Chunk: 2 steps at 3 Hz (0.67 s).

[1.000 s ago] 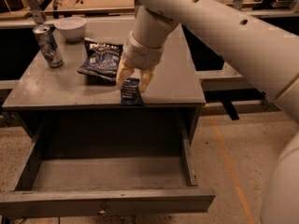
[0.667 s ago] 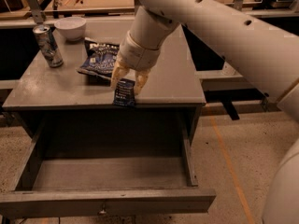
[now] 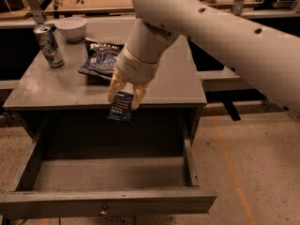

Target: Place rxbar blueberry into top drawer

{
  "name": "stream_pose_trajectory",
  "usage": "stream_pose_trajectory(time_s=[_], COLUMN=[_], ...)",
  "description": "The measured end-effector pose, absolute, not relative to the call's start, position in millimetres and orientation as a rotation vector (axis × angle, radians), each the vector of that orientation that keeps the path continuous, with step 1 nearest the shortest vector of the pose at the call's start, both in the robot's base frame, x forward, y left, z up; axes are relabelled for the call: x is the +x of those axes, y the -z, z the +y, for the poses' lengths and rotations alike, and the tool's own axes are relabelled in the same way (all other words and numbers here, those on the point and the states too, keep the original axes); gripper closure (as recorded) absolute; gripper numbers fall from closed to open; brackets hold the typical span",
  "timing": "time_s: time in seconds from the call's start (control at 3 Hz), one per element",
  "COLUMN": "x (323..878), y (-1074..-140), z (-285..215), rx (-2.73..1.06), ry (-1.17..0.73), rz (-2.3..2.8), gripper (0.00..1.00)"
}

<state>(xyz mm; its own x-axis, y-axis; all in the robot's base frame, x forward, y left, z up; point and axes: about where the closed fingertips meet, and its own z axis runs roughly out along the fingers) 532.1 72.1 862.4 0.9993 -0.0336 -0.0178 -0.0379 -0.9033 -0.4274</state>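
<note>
The gripper point(image 3: 124, 101) hung just past the table's near edge, its two fingers clamped on the upper end of the rxbar blueberry point(image 3: 120, 110). The bar dangled above the open top drawer point(image 3: 112, 173), and held by its top it looked ready to fall straight in. Nothing stood between bar and drawer floor. Farther back on the table point(image 3: 178, 81) sat a chip bag point(image 3: 101, 57), a can point(image 3: 49, 45) and a bowl point(image 3: 71, 28).

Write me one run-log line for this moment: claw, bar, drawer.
claw: shut on rxbar blueberry, hanging above the drawer | top drawer: pulled open | placement: not yet done
</note>
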Motion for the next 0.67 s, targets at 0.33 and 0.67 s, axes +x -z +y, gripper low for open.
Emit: stream_pose_trajectory(time_s=[0.33, 0.67], x=[496, 473], y=[-845, -818], z=[83, 94], rx=[-2.643, -2.627], ry=[-0.068, -0.084], rz=[0.141, 0.183], gripper=[1.0, 0.83])
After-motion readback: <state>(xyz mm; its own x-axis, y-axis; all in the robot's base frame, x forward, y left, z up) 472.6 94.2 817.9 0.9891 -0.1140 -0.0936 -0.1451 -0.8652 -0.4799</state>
